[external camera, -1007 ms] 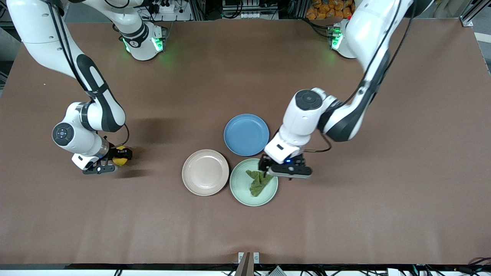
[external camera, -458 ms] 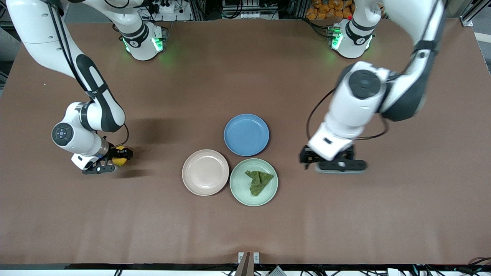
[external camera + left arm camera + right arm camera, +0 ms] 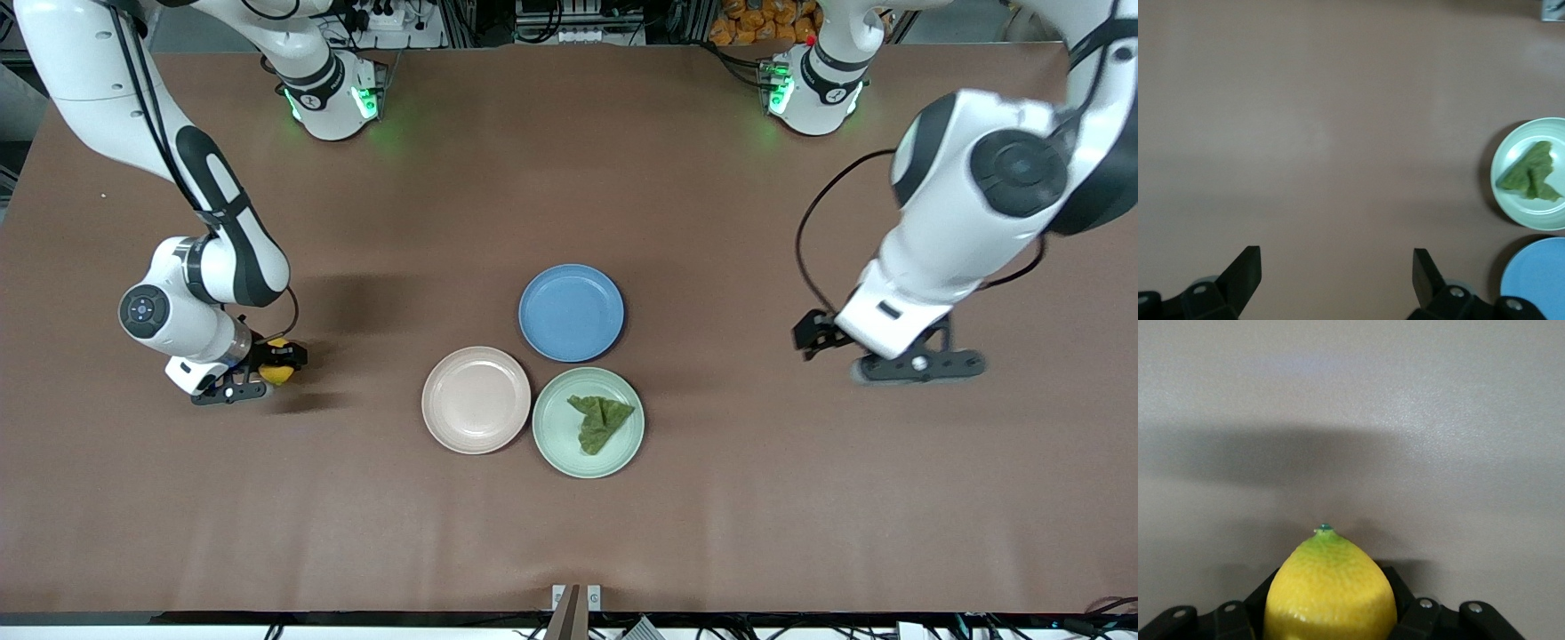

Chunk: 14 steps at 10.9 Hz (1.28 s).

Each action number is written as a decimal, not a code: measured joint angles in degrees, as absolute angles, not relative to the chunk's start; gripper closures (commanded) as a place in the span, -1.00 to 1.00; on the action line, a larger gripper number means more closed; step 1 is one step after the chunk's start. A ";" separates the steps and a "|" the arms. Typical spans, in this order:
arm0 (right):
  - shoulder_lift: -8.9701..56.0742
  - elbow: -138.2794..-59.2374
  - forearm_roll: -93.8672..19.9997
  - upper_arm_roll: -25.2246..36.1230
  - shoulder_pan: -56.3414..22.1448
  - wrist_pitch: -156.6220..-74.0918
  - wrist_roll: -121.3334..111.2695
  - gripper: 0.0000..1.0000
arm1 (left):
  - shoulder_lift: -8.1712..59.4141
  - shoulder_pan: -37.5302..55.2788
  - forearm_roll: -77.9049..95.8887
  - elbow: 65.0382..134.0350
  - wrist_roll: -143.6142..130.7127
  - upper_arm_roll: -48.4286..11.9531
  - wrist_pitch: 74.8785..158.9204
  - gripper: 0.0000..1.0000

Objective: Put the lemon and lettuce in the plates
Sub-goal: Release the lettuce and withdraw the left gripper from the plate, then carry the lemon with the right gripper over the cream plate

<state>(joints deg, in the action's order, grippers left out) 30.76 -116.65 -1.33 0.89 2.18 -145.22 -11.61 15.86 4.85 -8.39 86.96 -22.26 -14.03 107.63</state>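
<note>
Two plates remained unfilled: the blue and beige-pink plates (image 3: 476,400) lay toward the table's middle from the right gripper (image 3: 258,373), clenched on the lemon (image 3: 278,372); the lettuce (image 3: 598,421) rested in the mint green plate (image 3: 556,444), the left gripper (image 3: 876,351) spread empty.

i see even, bright overhead light on the brown table (image 3: 569,533), no harsh glare. soft shadows fall beside the right arm (image 3: 222,258) and under the plates. the left arm (image 3: 969,213) looks slightly motion-blurred. green base lights tint the cloth. in my right wrist view the lemon (image 3: 1330,590) is sharp, with a broad shadow band on the table above it in the picture.
</note>
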 measured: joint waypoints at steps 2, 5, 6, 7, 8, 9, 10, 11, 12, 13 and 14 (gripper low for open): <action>30.75 -116.61 -1.33 0.89 2.18 -145.22 -11.69 -0.07 | 12.52 2.93 -8.38 87.04 -22.26 -14.02 102.52 -1.00; 30.70 -115.97 -1.33 0.70 2.17 -145.15 -11.76 -0.02 | 8.99 1.03 -8.38 87.26 -21.95 -13.96 98.28 -1.00; 30.65 -115.49 -1.33 0.54 2.12 -144.59 -11.76 -0.02 | 8.06 0.27 -8.38 87.31 -21.50 -13.96 97.27 -1.00; 30.61 -114.75 -1.33 0.39 2.03 -143.46 -11.76 -0.01 | 7.15 -0.19 -8.37 87.34 -21.39 -13.96 95.81 -1.00; 30.58 -113.71 -1.33 0.26 1.90 -141.78 -11.76 0.05 | 6.15 -0.65 -8.37 87.37 -21.37 -13.95 94.50 -1.00; 30.54 -112.61 -1.33 0.12 1.71 -140.11 -11.76 0.06 | 5.13 -1.50 -8.37 87.40 -19.48 -13.95 93.66 -1.00; 30.51 -111.75 -1.33 -0.04 1.57 -139.05 -11.74 0.06 | 4.30 -2.85 -8.08 87.49 -16.14 -13.94 93.20 -1.00; 30.48 -111.25 -1.38 -0.17 1.40 -138.56 -11.73 0.06 | 3.81 -4.32 -6.90 87.58 -14.27 -13.92 92.95 -1.00; 30.45 -110.85 -2.08 -0.40 1.09 -138.24 -11.50 0.06 | 3.51 -5.42 -5.88 87.68 -13.37 -13.88 92.44 -1.00; 30.38 -110.44 -3.33 -0.75 0.61 -138.00 -10.86 0.06 | 3.28 -5.88 -5.36 87.77 -13.18 -13.88 91.99 -1.00; 30.30 -109.95 -4.41 -1.13 -0.11 -137.41 -9.51 0.06 | 3.07 -5.90 -5.25 87.84 -13.18 -13.91 91.86 -1.00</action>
